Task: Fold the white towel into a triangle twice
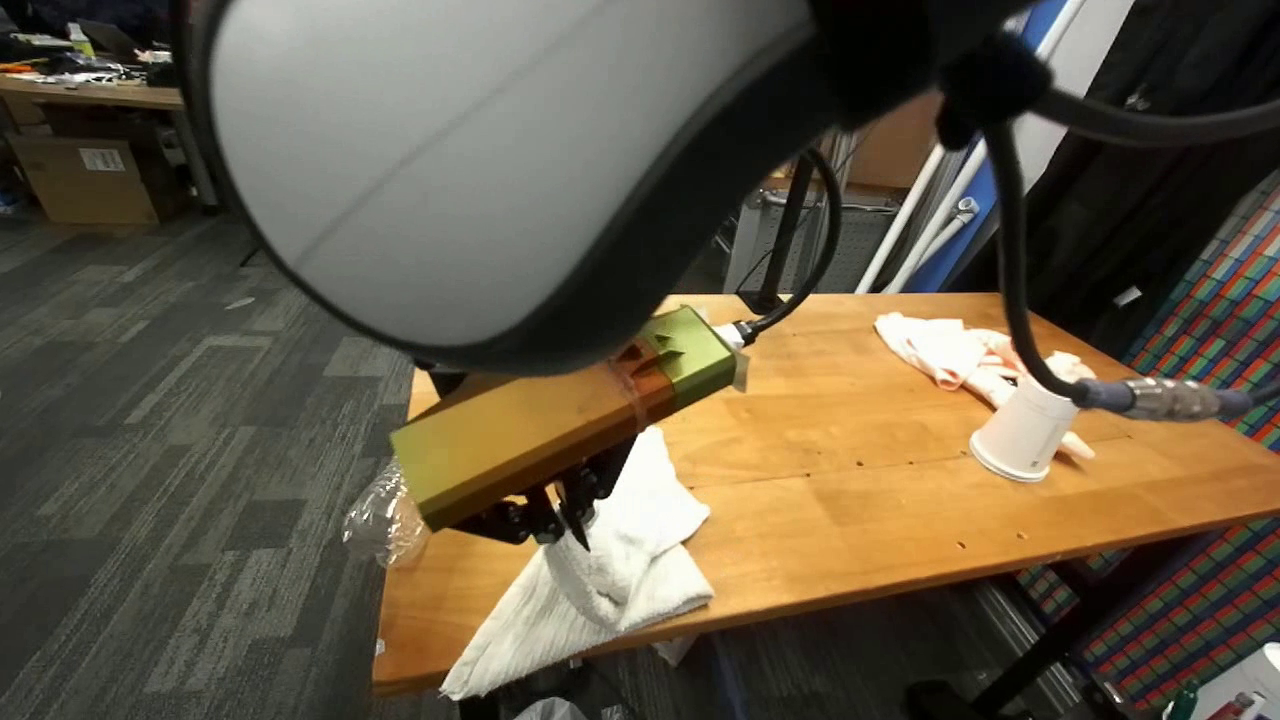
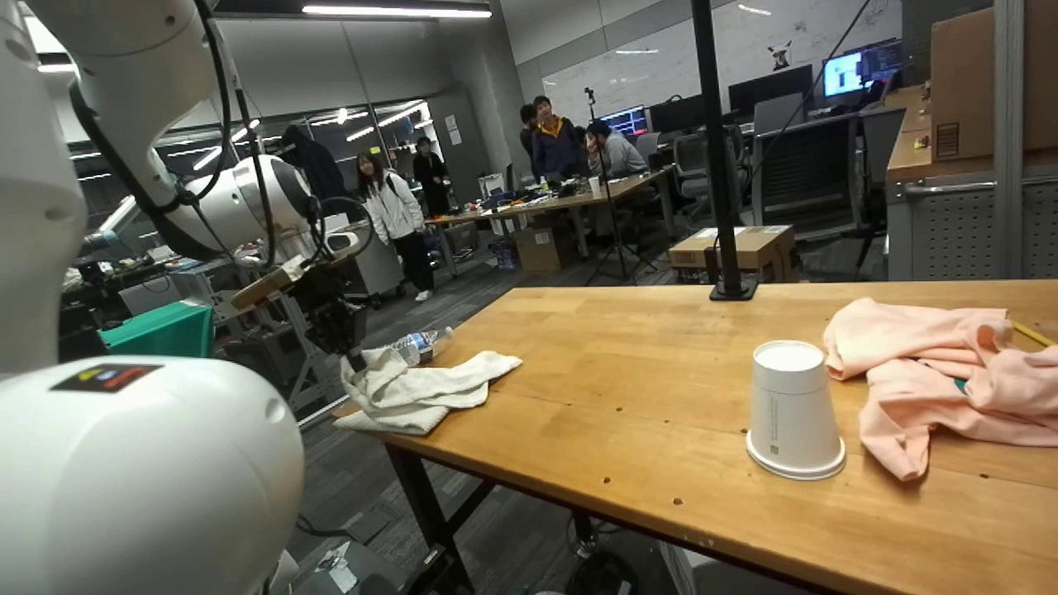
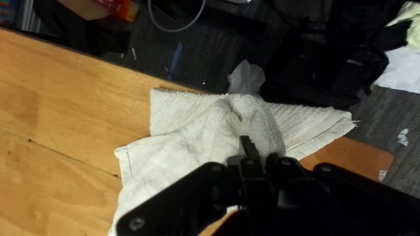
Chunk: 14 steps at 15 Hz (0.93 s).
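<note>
A white terry-cloth towel (image 1: 635, 555) lies rumpled in layers, one corner jutting beyond the brown wooden table (image 1: 850, 520)

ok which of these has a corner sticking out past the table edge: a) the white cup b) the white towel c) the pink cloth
b, since the wrist view shows one corner of the white towel poking out past the edge of the table, with dark floor beyond.

White towel (image 3: 197, 141), black hand (image 3: 258, 149)
</note>
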Motion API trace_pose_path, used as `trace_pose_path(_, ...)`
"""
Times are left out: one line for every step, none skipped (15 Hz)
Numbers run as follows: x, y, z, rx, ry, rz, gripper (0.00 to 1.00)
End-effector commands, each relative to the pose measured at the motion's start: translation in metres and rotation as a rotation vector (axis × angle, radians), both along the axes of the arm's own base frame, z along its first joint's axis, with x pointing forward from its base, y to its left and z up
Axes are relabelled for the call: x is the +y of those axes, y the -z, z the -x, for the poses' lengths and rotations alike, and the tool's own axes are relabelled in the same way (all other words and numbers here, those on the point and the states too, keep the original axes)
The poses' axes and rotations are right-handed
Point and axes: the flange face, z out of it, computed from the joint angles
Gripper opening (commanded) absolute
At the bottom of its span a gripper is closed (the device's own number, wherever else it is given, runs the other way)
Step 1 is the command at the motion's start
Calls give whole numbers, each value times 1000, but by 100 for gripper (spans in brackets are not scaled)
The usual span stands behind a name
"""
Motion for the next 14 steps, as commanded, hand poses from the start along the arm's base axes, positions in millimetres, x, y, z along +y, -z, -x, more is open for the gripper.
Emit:
trace_pose_path(-4,-7,-9,57,45,-107,7)
trace_pose_path(-5,-7,-11,77,64,-125,7)
trace_pose_path(-5,-6,-13,100,85,-148,7)
trace_pose_path(-6,-6,-14,123,103,-169,7)
trace_pose_path(-6,-5,-16,139,119,-191,7)
trace_pose_path(-6,-3,-19,150,129,-211,7)
trace_pose_path(-4,-3,-22,161,127,-236,8)
trace_pose_path(-4,-2,-24,161,130,-249,32)
trace_pose_path(-5,-1,-27,165,131,-256,33)
trace_pose_path(-6,1,-28,161,127,-250,37)
trace_pose_path(-8,3,-30,162,123,-250,44)
trace_pose_path(-6,4,-26,160,129,-217,28)
trace_pose_path(-7,6,-27,161,129,-218,35)
trace_pose_path(-7,6,-28,162,129,-218,42)
